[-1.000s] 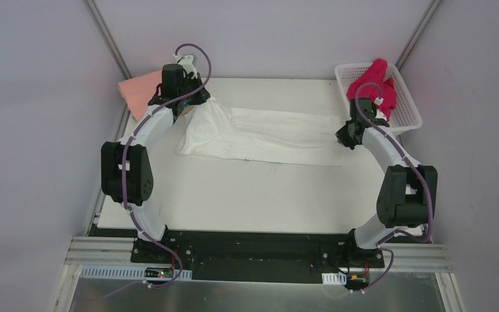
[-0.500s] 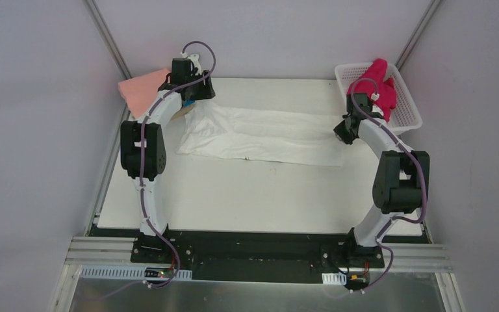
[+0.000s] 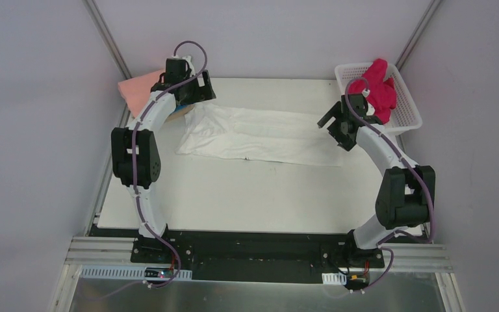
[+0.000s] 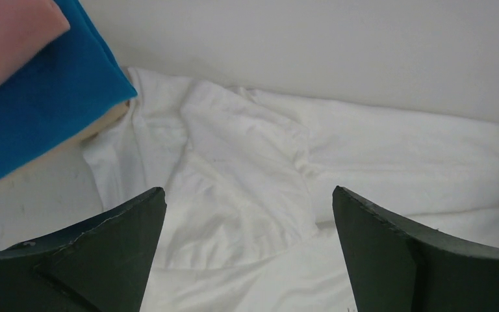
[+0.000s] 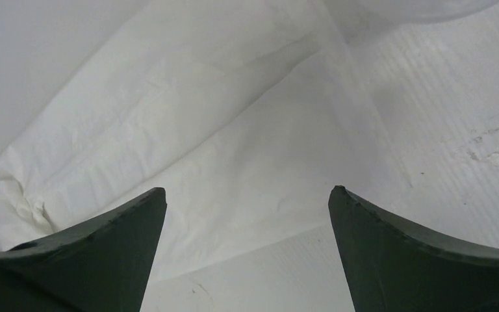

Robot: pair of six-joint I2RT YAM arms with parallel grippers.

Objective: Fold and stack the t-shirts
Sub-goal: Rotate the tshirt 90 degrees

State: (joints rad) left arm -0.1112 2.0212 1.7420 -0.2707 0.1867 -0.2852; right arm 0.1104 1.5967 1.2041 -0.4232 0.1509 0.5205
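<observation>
A white t-shirt [image 3: 260, 133] lies across the back of the table as a long folded band. My left gripper [image 3: 191, 104] hovers over the band's left end, open and holding nothing; in the left wrist view the left gripper [image 4: 248, 190] has the white t-shirt [image 4: 247, 162] lying slack under it. My right gripper [image 3: 335, 125] is open above the band's right end, and the right gripper [image 5: 247, 189] frames the white t-shirt's [image 5: 188, 130] edge. A folded salmon-pink t-shirt [image 3: 138, 91] sits on a blue t-shirt [image 4: 39, 104] at the back left. A magenta t-shirt [image 3: 380, 91] fills the basket.
The white lattice basket [image 3: 410, 121] stands at the back right corner, close to the right arm. The folded pile touches the white shirt's left end. Grey walls close in on both sides. Bare tabletop [image 3: 247, 195] stretches in front of the shirt.
Both grippers have gone from shut to open and let go of the white shirt's ends. The shirt's left end now lies flat; the right gripper has risen and swung slightly left.
</observation>
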